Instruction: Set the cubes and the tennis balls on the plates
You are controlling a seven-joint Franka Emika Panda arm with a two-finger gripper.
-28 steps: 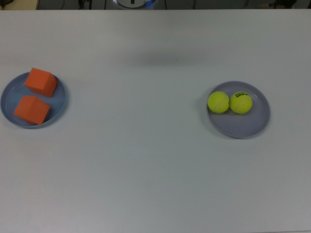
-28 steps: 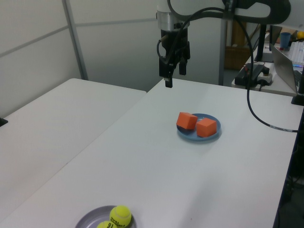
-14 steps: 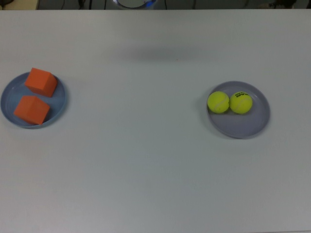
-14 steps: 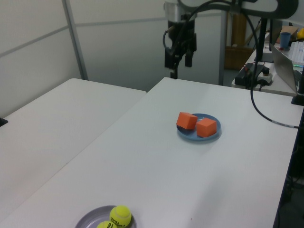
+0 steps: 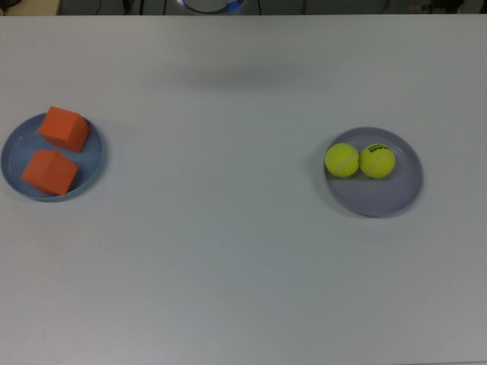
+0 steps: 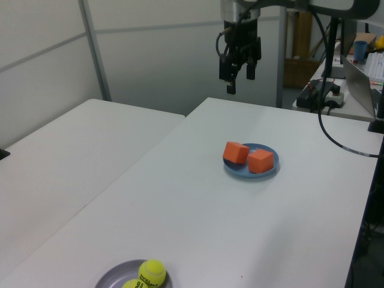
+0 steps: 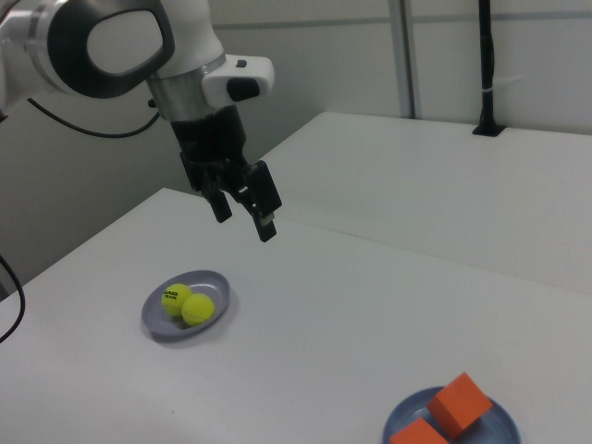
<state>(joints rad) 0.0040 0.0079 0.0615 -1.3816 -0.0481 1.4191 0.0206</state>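
Two orange cubes [image 5: 64,128] [image 5: 50,172] sit on the light blue plate [image 5: 94,163] at the top view's left. The two tennis balls [image 5: 342,160] [image 5: 377,160] lie side by side on the lavender-grey plate [image 5: 380,199] at the top view's right; the right one carries a black logo. My gripper [image 6: 239,79] hangs open and empty high over the table's far edge in the left view, well away from both plates. In the right view the gripper [image 7: 245,220] is above and behind the tennis balls [image 7: 185,303]. The top view does not show it.
A second white table [image 6: 66,150] adjoins on the left view's left. Beyond the far edge stand a desk with a laptop [image 6: 363,78] and a power strip [image 6: 321,91]. A black cable [image 6: 327,138] loops down from the arm.
The gripper has risen and moved toward the left view's right, back over the table's far edge. Its faint shadow in the top view shifted upward. Cubes, balls and plates have not moved.
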